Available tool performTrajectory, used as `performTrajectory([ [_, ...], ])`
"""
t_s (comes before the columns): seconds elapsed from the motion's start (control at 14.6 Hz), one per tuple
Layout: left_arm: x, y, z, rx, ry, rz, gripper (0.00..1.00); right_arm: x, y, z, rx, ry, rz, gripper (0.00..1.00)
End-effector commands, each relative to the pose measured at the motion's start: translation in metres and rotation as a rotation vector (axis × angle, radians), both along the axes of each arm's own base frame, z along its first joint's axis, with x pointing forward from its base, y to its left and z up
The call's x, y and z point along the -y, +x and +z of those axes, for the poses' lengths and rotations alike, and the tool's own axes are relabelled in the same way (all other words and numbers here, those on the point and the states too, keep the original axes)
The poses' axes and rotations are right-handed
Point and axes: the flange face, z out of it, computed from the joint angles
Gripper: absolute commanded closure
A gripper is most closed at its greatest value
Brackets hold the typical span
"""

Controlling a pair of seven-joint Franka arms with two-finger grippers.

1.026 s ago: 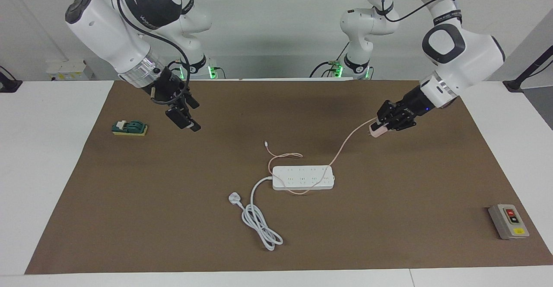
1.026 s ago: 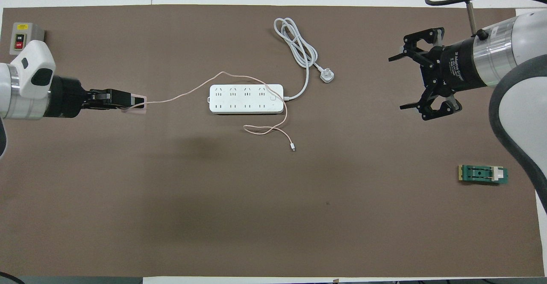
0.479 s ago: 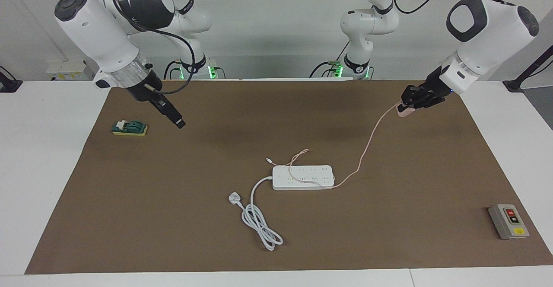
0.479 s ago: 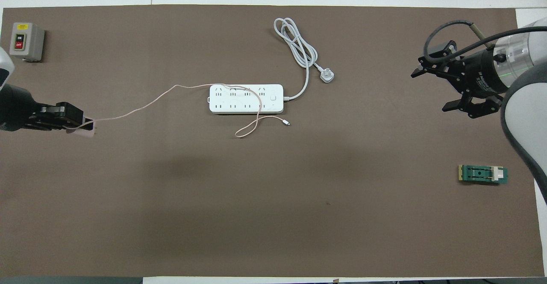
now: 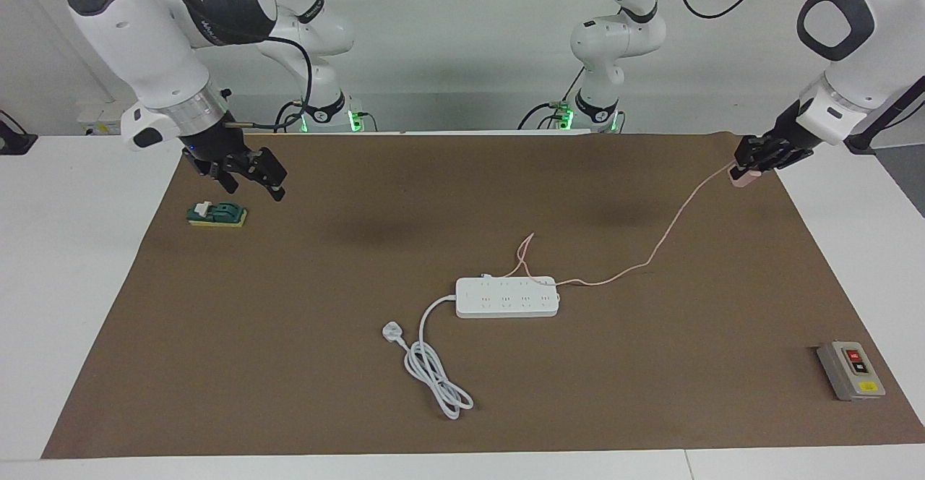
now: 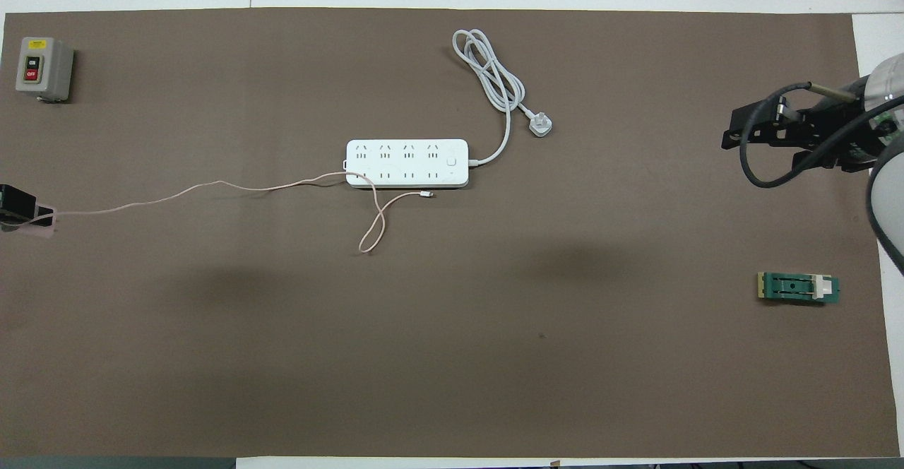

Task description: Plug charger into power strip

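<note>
The pale-pink charger [image 5: 743, 176] [image 6: 44, 219] hangs in the air over the brown mat's edge at the left arm's end, with my left gripper [image 5: 747, 165] [image 6: 20, 209] shut on it. Its thin pink cable [image 5: 654, 254] [image 6: 176, 192] runs down to the white power strip [image 5: 507, 297] [image 6: 407, 163] in the middle of the mat. The cable crosses one corner of the strip and loops beside it, nearer to the robots. My right gripper [image 5: 249, 175] [image 6: 734, 137] hangs open and holds nothing, over the mat at the right arm's end.
The strip's thick white cord [image 5: 437, 379] [image 6: 494, 73] lies coiled, ending in a three-pin plug [image 5: 391, 332] [image 6: 541, 126]. A grey button box [image 5: 850, 370] [image 6: 42, 68] sits at the left arm's end. A green block [image 5: 217, 213] [image 6: 798, 288] lies below the right gripper.
The left gripper has carried the charger up and outward to the mat's edge, dragging the cable off most of the strip. The right gripper has drawn back toward the green block.
</note>
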Motion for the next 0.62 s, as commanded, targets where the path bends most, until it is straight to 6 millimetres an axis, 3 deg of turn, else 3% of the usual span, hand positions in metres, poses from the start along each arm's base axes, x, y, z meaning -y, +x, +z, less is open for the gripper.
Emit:
performTrajectory([
  [0.0,-0.008,0.005,0.005,0.026,0.042,0.013,1.00,0.008,-0.019,0.020,0.009,-0.048,0.146,0.00],
  [0.14,-0.037,0.000,0.005,0.027,0.051,0.111,1.00,0.011,-0.029,0.033,0.016,-0.075,0.215,0.00],
  [0.34,-0.060,-0.010,0.008,0.010,0.164,0.085,1.00,0.020,-0.045,0.050,0.013,-0.084,0.271,0.00],
  [0.41,-0.075,-0.015,0.011,0.018,0.172,0.155,1.00,0.020,-0.048,0.053,0.010,-0.084,0.270,0.00],
  [0.55,-0.085,-0.011,0.011,0.067,0.186,0.284,1.00,0.024,-0.059,0.061,-0.006,-0.078,0.263,0.00],
])
